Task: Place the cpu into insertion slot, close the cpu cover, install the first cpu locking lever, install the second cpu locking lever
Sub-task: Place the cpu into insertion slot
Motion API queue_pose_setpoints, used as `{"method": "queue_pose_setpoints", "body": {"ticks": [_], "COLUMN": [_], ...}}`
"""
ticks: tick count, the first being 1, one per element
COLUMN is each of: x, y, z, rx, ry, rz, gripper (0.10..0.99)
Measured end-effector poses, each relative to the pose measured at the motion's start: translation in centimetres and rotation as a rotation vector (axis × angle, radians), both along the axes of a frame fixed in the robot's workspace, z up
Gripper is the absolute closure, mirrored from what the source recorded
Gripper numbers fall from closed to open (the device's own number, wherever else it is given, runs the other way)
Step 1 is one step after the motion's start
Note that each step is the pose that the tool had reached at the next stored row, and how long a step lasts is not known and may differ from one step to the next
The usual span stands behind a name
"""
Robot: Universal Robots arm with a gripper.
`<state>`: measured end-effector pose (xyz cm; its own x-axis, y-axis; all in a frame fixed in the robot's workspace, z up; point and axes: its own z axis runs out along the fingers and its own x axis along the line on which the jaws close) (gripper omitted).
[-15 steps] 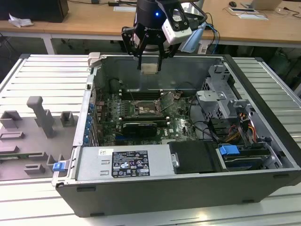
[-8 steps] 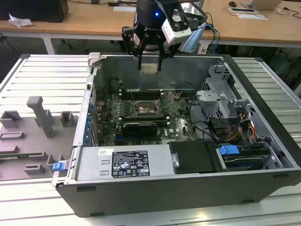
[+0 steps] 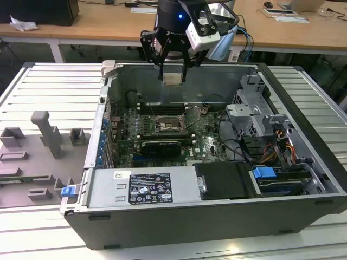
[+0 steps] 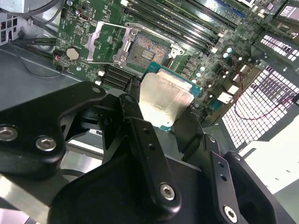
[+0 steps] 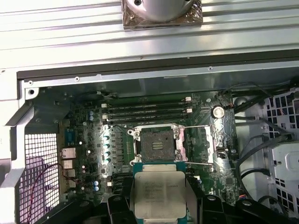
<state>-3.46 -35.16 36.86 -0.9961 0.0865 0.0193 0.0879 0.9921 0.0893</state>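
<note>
While end effector (image 3: 173, 74) grips cpu (image 5: 159, 193), silvery face away from board (image 5: 211, 156), insertion slot (image 5: 156, 142) sits uncovered.

Tally: 1 gripper (image 3: 172, 75), 1 cpu (image 5: 159, 191), 1 insertion slot (image 5: 156, 143), 1 cpu cover (image 4: 93, 44), 1 mobo (image 5: 222, 156), 1 coin batt. (image 5: 217, 112), 1 PC case (image 3: 217, 219), 1 PSU (image 3: 103, 189) w/ 2 labels (image 3: 150, 188), 1 grey fixture tray (image 3: 27, 179).

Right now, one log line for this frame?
tool: shut on cpu | cpu: held in air, not seated | insertion slot: empty | cpu cover: open
</note>
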Motion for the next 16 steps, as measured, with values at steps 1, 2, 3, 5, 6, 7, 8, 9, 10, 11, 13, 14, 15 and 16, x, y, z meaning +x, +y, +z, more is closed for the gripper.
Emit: {"method": "queue_pose_setpoints", "body": {"ticks": [1,2,3,5,6,7,8,9,10,11,13,14,15,16], "x": [0.0,0.0,-0.02,-0.02,-0.03,-0.03,-0.03,-0.03,-0.03,-0.03,-0.03,-0.03,-0.03,-0.03], "y": [0.0,0.0,0.0,0.0,0.0,0.0,0.0,0.0,0.0,0.0,0.0,0.0,0.0,0.0], "z": [0.0,0.0,0.0,0.0,0.0,0.0,0.0,0.0,0.0,0.0,0.0,-0.01,-0.01,-0.01], "rx": [0.0,0.0,0.0,0.0,0.0,0.0,0.0,0.0,0.0,0.0,0.0,0.0,0.0,0.0], "ry": [0.0,-0.0001,0.0,0.0,0.0,0.0,0.0,0.0,0.0,0.0,0.0,0.0,0.0,0.0], "rz": [-0.001,-0.003,-0.008,-0.014,-0.022,-0.029,-0.037,-0.047,-0.058,-0.067,-0.088,-0.103,-0.114,-0.126], "gripper": [0.553,0.553,0.553,0.553,0.553,0.553,0.553,0.553,0.553,0.553,0.553,0.553,0.553,0.553]}}
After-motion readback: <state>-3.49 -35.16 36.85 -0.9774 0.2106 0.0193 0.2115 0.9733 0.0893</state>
